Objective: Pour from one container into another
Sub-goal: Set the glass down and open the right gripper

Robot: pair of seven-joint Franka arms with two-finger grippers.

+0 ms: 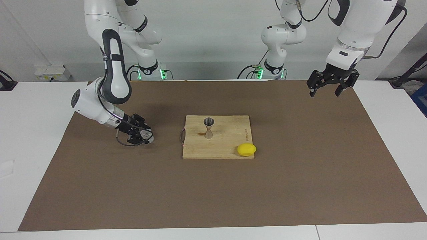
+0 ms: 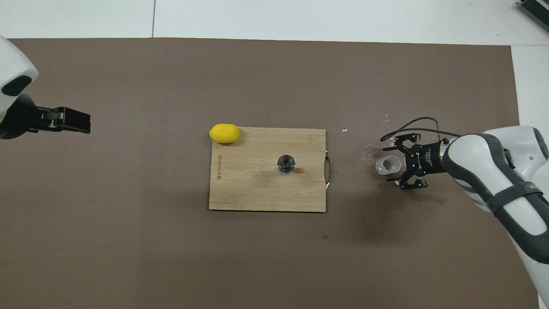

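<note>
Both views look into the metal jigger [image 2: 286,164], upright on the cutting board [image 2: 240,193]; its contents are unclear. My right gripper [image 2: 392,166] stands spread around the glass cup [image 2: 387,165] on the mat. My left gripper [image 1: 328,90] waits open.

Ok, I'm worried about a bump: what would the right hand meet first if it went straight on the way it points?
The glass cup, sitting between the right hand's fingers; after it, likely the mat.
</note>
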